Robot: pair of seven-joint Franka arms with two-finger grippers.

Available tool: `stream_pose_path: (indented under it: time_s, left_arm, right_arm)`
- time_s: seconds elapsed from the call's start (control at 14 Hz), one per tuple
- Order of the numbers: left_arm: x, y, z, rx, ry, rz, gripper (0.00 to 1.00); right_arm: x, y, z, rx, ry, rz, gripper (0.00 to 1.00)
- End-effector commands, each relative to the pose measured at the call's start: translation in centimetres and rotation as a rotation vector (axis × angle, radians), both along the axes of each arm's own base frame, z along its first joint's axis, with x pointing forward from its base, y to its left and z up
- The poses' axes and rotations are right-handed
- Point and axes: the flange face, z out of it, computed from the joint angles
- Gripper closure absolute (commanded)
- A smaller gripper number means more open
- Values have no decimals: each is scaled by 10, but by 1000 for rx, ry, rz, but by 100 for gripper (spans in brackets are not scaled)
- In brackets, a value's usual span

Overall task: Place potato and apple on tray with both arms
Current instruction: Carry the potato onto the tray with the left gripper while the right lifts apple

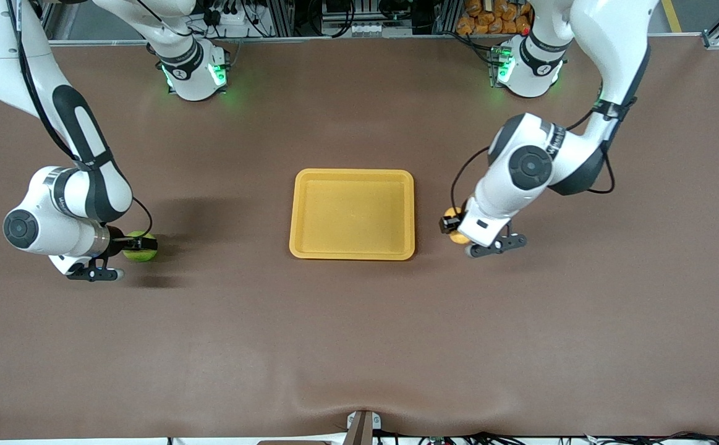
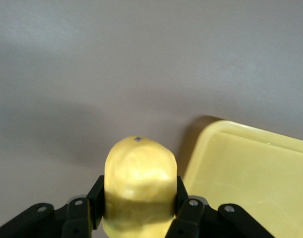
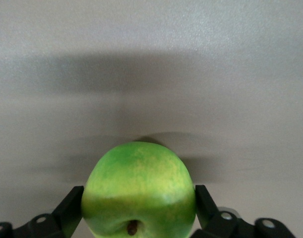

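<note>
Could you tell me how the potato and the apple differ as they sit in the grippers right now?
The potato is oblong and yellow-orange; the apple is round and green with a brown stem dimple. The potato is held by the left gripper right beside the tray; the apple, in the right gripper, is well away from it. Only the potato is clamped between fingers.

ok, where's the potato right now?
The potato is clamped in the left gripper, beside the tray toward the left arm's end of the table, not yet in it.

No legible text, labels, numbers or signs anywhere; small marks on arm wrist bands too blurred to read.
</note>
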Motion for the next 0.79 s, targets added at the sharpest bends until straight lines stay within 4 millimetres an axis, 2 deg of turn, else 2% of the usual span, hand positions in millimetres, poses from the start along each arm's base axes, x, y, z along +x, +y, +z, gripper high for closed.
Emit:
stream_pose_path:
  time_s: [0.0, 0.07, 0.21, 0.5, 0.71]
  left_arm:
    - [-3, -33, -2, 1, 8, -5, 100]
    - [-6, -44, -4, 11, 2, -30, 100]
    - [-10, -61, -9, 30, 12, -48, 100]
    - [-18, -105, -14, 146, 42, -74, 100]
    - [-30, -142, -30, 212, 62, -103, 100]
  right_arm:
    - [0, 3, 1, 7, 6, -15, 40]
    - [1, 3, 5, 7, -1, -14, 49]
    - [3, 6, 24, 11, 5, -1, 54]
    - [17, 28, 97, 24, 37, 50, 53]
    - [21, 56, 141, 25, 33, 95, 53]
